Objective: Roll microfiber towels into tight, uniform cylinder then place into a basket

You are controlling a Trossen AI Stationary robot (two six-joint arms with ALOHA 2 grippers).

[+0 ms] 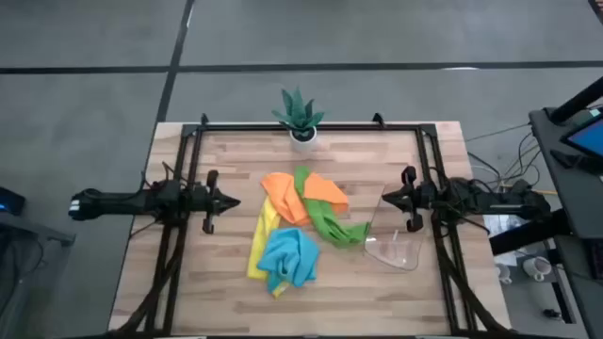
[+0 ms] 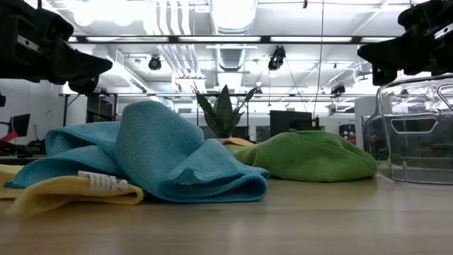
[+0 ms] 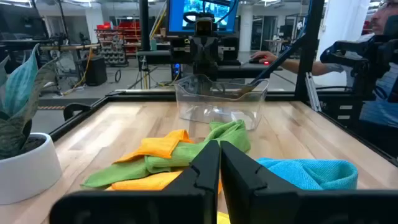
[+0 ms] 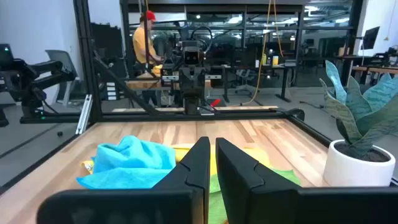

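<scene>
Several towels lie in a loose heap mid-table: an orange one [image 1: 300,195], a green one [image 1: 330,224], a yellow one [image 1: 261,239] and a light blue one [image 1: 289,256], crumpled on top of the yellow. The clear plastic basket [image 1: 394,237] lies at the heap's right, by the right gripper. My left gripper [image 1: 233,201] is shut and empty, held above the table left of the heap. My right gripper [image 1: 384,200] is shut and empty, above the basket's far edge. Both point at each other across the heap.
A green spiky plant in a white pot [image 1: 301,121] stands at the table's far edge, behind the heap. A black frame [image 1: 311,127] runs along the table's far edge and sides. Bare wood lies near the front edge. A person shows in the room behind.
</scene>
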